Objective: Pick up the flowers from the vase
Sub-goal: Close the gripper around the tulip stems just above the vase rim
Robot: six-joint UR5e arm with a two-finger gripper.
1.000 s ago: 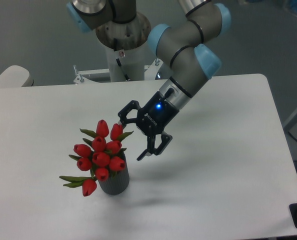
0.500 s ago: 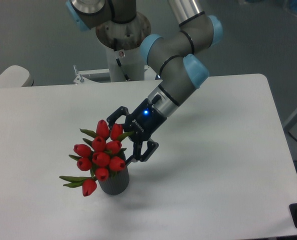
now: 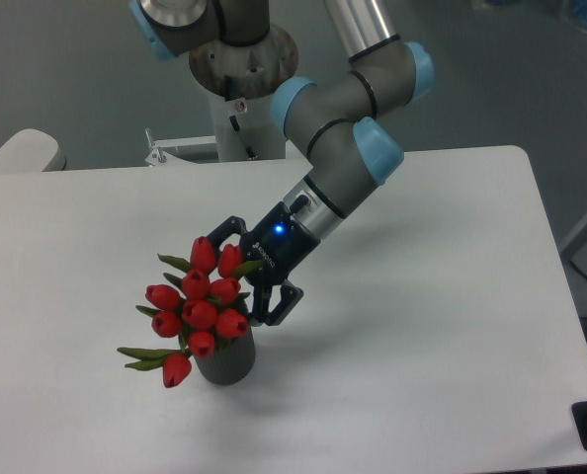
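The two black fingers [image 3: 221, 231] of the black two-finger gripper [image 3: 242, 275] are spread wide, and nothing is pinched between them. They are seen right beside the bunch of red closed tulip buds with long green leaves [image 3: 200, 304], on its right side. The bunch is stood in the small dark grey ribbed round vase [image 3: 226, 363], near the front edge of the white table [image 3: 442, 326], left of the middle. The flowers are judged light, soft and easily crushed, so the stems just above the rim should be squeezed gently
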